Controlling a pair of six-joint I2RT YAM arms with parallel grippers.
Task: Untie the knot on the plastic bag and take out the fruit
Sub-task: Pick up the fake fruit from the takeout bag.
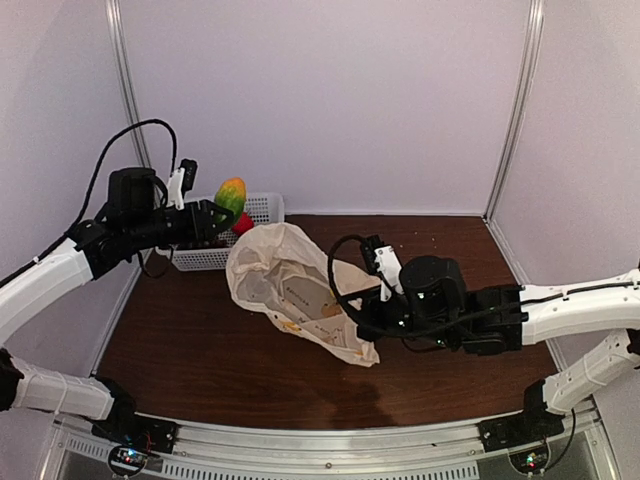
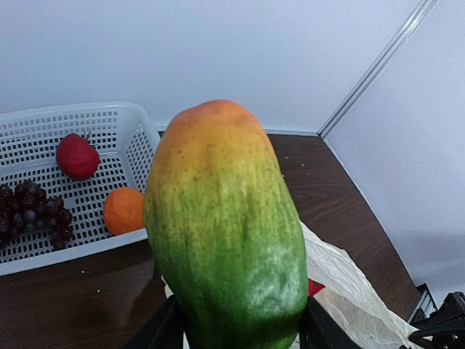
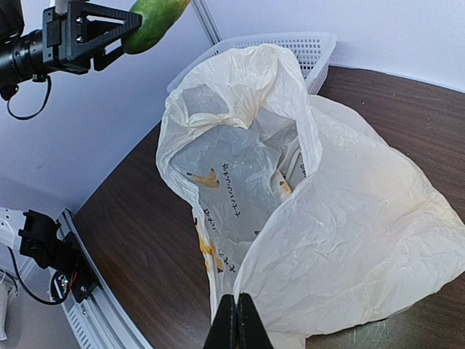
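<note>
Status: the left end effector [image 1: 218, 216] is clamped on a long green-to-orange fruit [image 2: 225, 225]. It's held in the air just up-left of the bag [image 1: 290, 290], about over the white basket [image 2: 73, 110] that sits behind the bag's far-left side. The right end effector [image 3: 236, 309] is closed and looks to be pinching the bag's near edge up above the desk [image 1: 200, 340]. No knot visible; the bag mouth gapes open, and the right wrist view shows only film inside.

Probably the drop-off step. To do it well:
- carry the fruit fully past the basket rim
- lower it before opening, since it's long and smooth and will likely roll
- aim for bare mesh, away from the red fruit [image 2: 76, 156], orange one [image 2: 123, 211] and grapes [image 2: 29, 214]
- right side should hold its pinch so the bag doesn't drag

A red bit [image 1: 243, 222] sits at the bag's far-left edge. I can't tell if it's inside the bag.

Print: yellow banana prints [image 3: 203, 178], plus a line of dark lettering [image 3: 232, 196] that's too small to read. No brand legible.
</note>
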